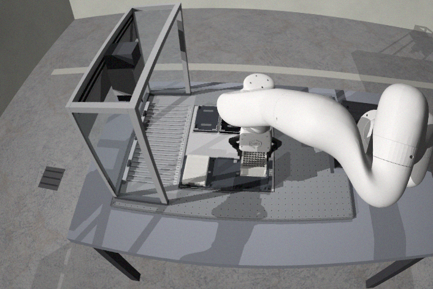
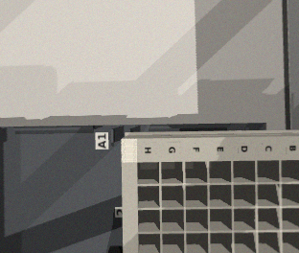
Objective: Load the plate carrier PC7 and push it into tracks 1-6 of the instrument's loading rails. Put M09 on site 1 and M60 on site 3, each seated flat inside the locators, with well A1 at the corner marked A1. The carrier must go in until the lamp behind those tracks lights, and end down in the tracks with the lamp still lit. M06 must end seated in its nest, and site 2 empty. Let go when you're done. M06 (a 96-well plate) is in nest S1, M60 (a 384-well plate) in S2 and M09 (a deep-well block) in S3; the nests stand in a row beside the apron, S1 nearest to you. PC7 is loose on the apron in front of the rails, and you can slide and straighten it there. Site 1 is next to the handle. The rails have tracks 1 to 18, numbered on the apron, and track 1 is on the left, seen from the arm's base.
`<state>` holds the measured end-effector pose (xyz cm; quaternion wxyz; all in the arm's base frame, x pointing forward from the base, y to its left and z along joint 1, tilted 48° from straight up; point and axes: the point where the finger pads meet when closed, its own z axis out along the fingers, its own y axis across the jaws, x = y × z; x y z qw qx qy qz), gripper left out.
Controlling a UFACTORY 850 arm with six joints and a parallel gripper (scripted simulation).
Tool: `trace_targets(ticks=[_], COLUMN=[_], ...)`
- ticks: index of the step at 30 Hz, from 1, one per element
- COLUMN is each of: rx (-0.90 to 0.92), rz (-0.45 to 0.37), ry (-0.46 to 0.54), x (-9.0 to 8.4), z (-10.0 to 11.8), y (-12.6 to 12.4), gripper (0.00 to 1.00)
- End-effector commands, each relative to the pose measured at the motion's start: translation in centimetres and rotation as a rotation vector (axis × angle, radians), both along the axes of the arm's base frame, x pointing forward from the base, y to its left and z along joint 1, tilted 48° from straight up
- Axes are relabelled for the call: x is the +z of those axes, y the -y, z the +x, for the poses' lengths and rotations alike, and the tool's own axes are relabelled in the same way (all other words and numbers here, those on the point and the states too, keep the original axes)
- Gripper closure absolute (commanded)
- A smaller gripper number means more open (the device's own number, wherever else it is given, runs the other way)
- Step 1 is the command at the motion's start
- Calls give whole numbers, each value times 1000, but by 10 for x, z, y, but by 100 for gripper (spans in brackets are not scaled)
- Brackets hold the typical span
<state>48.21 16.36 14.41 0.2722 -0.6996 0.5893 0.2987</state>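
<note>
My gripper (image 1: 254, 147) is shut on the deep-well block M09 (image 1: 252, 164), gripping its long sides. It holds the block over the right end of the dark carrier PC7 (image 1: 226, 173); I cannot tell if the block touches the carrier. In the wrist view the block (image 2: 225, 196) fills the lower right, with row letters H to A along its top edge and A at the right. An A1 mark on the carrier shows just left of the block. The white plate M60 (image 1: 195, 170) lies on the carrier's left end. The middle site (image 1: 223, 170) is bare. M06 is hidden behind my arm.
The loading rails (image 1: 159, 145) lie left of the carrier under the instrument's open frame (image 1: 129, 104). Two dark nests (image 1: 206, 118) show beyond the carrier, partly covered by my arm. The perforated plate (image 1: 307, 180) lies to the right.
</note>
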Motion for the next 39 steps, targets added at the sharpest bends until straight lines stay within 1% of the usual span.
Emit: trace_targets(ticks=[1, 39], rx=[-1, -1], rz=[0, 0], ry=[2, 2], x=[-4, -42], z=[0, -5], y=[-4, -46], gripper=[100, 100])
